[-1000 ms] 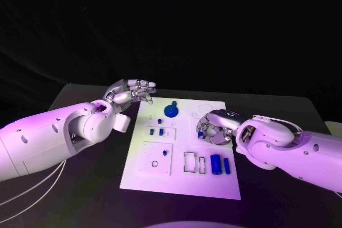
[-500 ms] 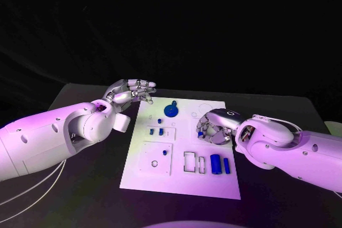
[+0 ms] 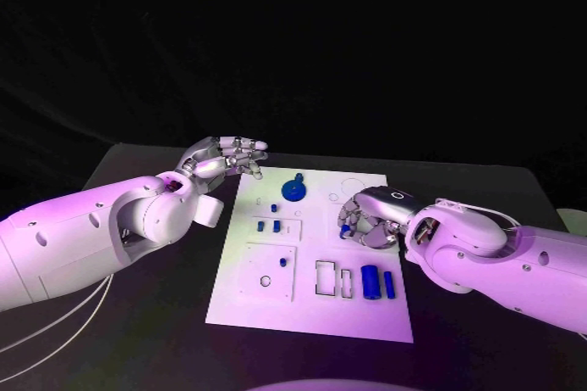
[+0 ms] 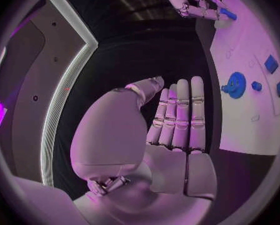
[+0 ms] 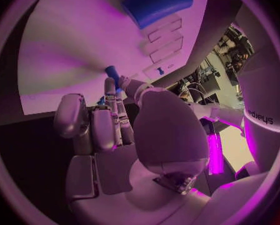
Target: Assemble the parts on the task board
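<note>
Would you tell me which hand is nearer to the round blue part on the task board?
Left. The left hand hovers just off the board beside the round blue part; the right hand sits farther away.

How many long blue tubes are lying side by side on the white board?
2. Both tubes lie at the board's near right end: the thicker one, and a thinner one just right of it. The right hand may hide more.

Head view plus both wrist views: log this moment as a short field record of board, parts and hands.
board: white task board on the black table
round part: blue round part at the board's far end
cylinders: two blue cylinders lying flat near the right edge
left hand: left hand raised off the board's far left corner, holds nothing
right hand: right hand pinches a small blue part over the board
</note>
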Robot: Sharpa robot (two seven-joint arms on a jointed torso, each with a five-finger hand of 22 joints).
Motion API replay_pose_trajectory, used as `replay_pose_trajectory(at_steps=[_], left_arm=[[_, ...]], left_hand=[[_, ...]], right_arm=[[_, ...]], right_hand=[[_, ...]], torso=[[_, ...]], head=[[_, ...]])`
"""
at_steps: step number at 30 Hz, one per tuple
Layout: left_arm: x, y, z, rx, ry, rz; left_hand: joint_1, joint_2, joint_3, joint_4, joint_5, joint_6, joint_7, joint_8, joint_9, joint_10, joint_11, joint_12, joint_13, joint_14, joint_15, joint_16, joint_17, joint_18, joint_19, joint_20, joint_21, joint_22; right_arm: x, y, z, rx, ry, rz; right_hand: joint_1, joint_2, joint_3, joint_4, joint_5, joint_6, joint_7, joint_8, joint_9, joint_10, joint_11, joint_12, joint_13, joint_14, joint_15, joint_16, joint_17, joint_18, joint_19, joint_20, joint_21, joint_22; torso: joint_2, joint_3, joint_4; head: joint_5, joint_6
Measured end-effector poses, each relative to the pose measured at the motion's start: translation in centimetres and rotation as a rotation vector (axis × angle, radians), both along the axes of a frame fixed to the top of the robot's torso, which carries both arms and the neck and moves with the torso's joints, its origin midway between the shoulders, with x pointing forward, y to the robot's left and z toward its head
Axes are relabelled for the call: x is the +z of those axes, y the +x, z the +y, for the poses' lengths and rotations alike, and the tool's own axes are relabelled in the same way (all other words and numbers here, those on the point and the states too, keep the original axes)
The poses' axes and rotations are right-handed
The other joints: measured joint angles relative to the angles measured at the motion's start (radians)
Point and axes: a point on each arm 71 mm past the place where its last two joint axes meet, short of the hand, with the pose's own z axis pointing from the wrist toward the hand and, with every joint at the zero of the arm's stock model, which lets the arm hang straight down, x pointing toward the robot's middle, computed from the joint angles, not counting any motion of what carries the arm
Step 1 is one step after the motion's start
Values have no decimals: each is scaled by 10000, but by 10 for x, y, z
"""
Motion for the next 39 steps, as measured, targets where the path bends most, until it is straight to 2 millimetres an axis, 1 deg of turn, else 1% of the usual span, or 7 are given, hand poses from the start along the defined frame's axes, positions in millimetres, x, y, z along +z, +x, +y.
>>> replay_pose_trajectory(at_steps=[6, 13, 20, 25, 28, 32, 39], left_arm=[[0, 0, 0, 3, 3, 5], [-1, 0, 1, 14, 11, 23], [-2, 0, 1, 9, 15, 48], [-2, 0, 0, -6, 10, 59], [-3, 0, -2, -29, 0, 68], [-3, 0, -3, -66, -16, 74], [-4, 0, -4, -84, -24, 81]], left_hand=[[0, 0, 0, 0, 0, 0, 0, 0, 0, 0, 0, 0, 0, 0, 0, 0, 0, 0, 0, 0, 0, 0], [0, 0, 0, 0, 0, 0, 0, 0, 0, 0, 0, 0, 1, 0, 0, 0, 1, 1, 0, 0, 0, 0], [-40, 40, 0, 0, 0, 0, 0, 0, -9, 0, 0, 0, 1, 0, 0, 0, 1, 1, 0, 0, 0, 0], [-40, 40, 0, 1, 0, 0, 0, 0, -8, 0, 0, 0, 1, 0, 0, 0, -6, 1, 0, 0, 0, 0], [-40, 40, 0, 0, 0, 0, 0, 0, -8, 0, 0, 0, 1, 0, 0, 0, -8, 1, 0, 0, 0, 0], [-40, 40, 0, 0, 0, 0, 0, 0, -8, 0, 0, 0, 1, 0, 0, 0, -8, 1, 0, 0, 0, 0], [-40, 40, 0, 1, 0, 0, 0, 0, -8, 0, 0, 0, 2, 0, 0, 0, -7, 1, 0, 0, 0, 0]], right_arm=[[5, -4, -2, -45, 354, -316], [18, -13, -1, 74, 1126, -822], [28, -25, 10, 456, 1919, -997], [29, -33, 34, 1013, 2467, -832], [26, -36, 49, 1331, 2699, -660], [18, -41, 71, 1770, 2981, -313], [-4, -54, 102, 2367, 3321, 456]], right_hand=[[0, -1, 0, 0, -2, -15, -15, 0, 0, 38, -36, 0, 13, 0, 0, 0, 1, -1, 50, 22, 69, -1], [0, -2, 0, 0, -21, -33, -33, 0, 0, 39, -36, -1, 13, 0, 0, 0, -117, -1, 50, 22, 69, -2], [-1, -3, 28, -28, 24, -37, -37, 0, 0, 39, -35, 0, 13, 0, 1, -1, -110, -1, 50, 22, 68, -2], [-1, -3, 69, -9, 27, -53, -53, 0, 0, 40, -34, 0, 23, 0, 1, -1, -110, -1, 49, 22, 68, -3], [-1, -4, 86, -24, 26, -59, -59, 0, 0, 47, -27, 0, 24, 0, 1, -1, -92, -1, 49, 22, 68, -3], [-1, -4, 128, -44, 26, -49, -50, 0, 0, 48, -25, 0, 26, 0, 1, -1, -90, -1, 49, 22, 68, -4], [-2, -4, 179, -95, 26, -45, -46, 0, 0, 56, -17, 0, 40, 0, 1, -1, -115, 0, 49, 22, -1, -5]], torso=[[-1, 3, -5], [-7, 3, -4], [-7, 3, -8], [0, 3, -23], [2, 3, -17], [2, -4, 10], [21, -8, 23]], head=[[2, 15], [-14, 41], [12, 47], [28, 50], [28, 50], [33, 57], [162, 33]])
